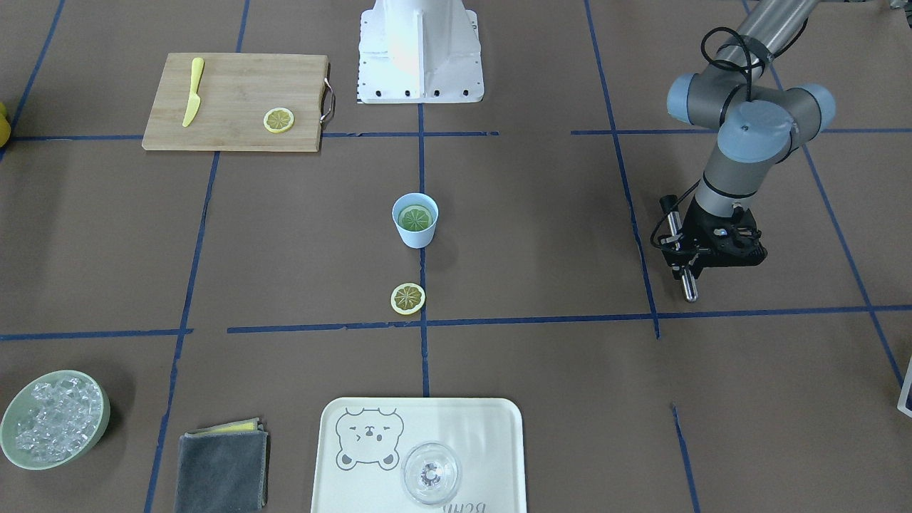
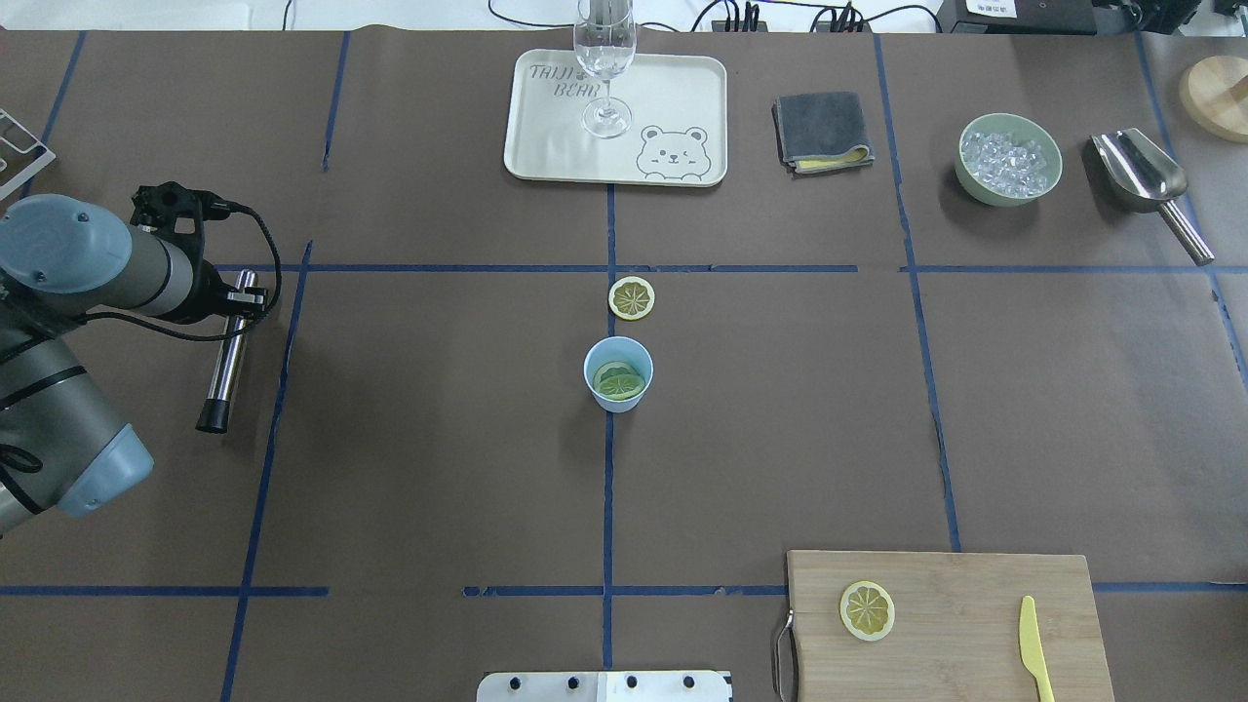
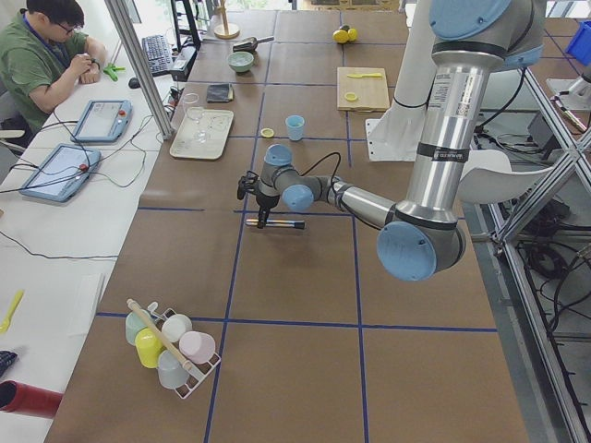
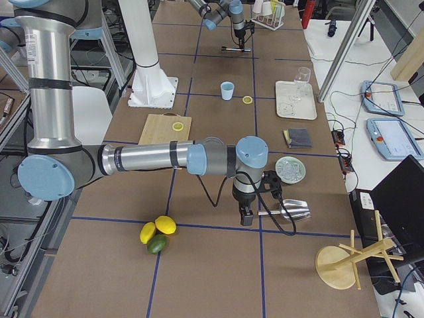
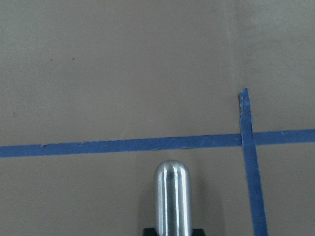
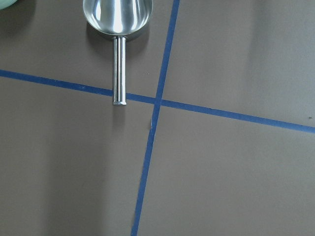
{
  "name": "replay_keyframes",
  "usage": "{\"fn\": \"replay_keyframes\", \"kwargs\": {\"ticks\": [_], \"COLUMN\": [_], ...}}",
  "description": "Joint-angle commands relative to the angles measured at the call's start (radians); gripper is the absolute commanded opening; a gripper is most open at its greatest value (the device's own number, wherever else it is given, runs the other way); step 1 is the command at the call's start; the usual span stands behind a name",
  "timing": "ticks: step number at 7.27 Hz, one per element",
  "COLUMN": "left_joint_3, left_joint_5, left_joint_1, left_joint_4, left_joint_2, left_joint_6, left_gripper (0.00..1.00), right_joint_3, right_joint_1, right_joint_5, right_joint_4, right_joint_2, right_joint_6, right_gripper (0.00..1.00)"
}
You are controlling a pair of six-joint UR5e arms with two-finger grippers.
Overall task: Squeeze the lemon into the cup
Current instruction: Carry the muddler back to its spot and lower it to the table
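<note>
The brown-paper table, gridded with blue tape, carries everything. The right arm stretches low and nearly level over its end of the table with the wrist bent straight down. The right gripper hangs near the handle of a steel scoop; its jaws are wide apart. The left arm is folded at its own side, wrist turned down. The left gripper is clenched on a metal rod, held level and low over the paper. A bamboo cutting board bears a yellow knife and 1 lemon slice. The cream bear tray holds a clear stemmed glass. The light-blue cup stands upright on the centre tape line, well apart from both grippers, with sliced green lime lying inside it. A 2nd lemon slice lies flat on the paper near the cup, between it and the tray.
</note>
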State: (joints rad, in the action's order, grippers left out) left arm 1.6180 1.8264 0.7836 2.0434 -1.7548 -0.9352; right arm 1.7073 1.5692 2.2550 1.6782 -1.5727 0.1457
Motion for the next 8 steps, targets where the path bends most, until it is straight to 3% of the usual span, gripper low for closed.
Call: {"fn": "replay_keyframes", "kwargs": {"ticks": [1, 2, 3, 4, 6, 8], "left_joint_3": [-0.001, -0.001, -0.001, -0.006, 0.015, 0.122], "left_joint_5": [-0.001, -0.001, -0.002, -0.015, -0.012, 0.002], "left_joint_1": [-0.001, -0.001, -0.001, -0.004, -0.003, 0.038], "left_joint_4": [0.003, 0.003, 0.003, 0.003, 0.003, -0.037], "left_joint_2": [0.012, 0.014, 0.014, 0.012, 0.012, 0.05], "left_joint_6": [0.003, 0.001, 0.001, 0.003, 0.01, 0.242], "left_gripper": [0.0, 0.36, 0.55, 1.0, 1.0, 1.0], "right_joint_3": [0.0, 0.0, 0.0, 0.0, 0.0, 0.0], "right_joint_1": [0.0, 0.0, 0.0, 0.0, 0.0, 0.0], "right_joint_5": [0.0, 0.0, 0.0, 0.0, 0.0, 0.002], "right_joint_4": [0.0, 0.0, 0.0, 0.0, 0.0, 0.0], "right_joint_2": [-0.001, 0.0, 0.0, 0.0, 0.0, 0.0], "right_joint_6": [0.0, 0.0, 0.0, 0.0, 0.0, 0.0], "right_gripper": [1.0, 1.0, 1.0, 1.0, 1.0, 1.0]}}
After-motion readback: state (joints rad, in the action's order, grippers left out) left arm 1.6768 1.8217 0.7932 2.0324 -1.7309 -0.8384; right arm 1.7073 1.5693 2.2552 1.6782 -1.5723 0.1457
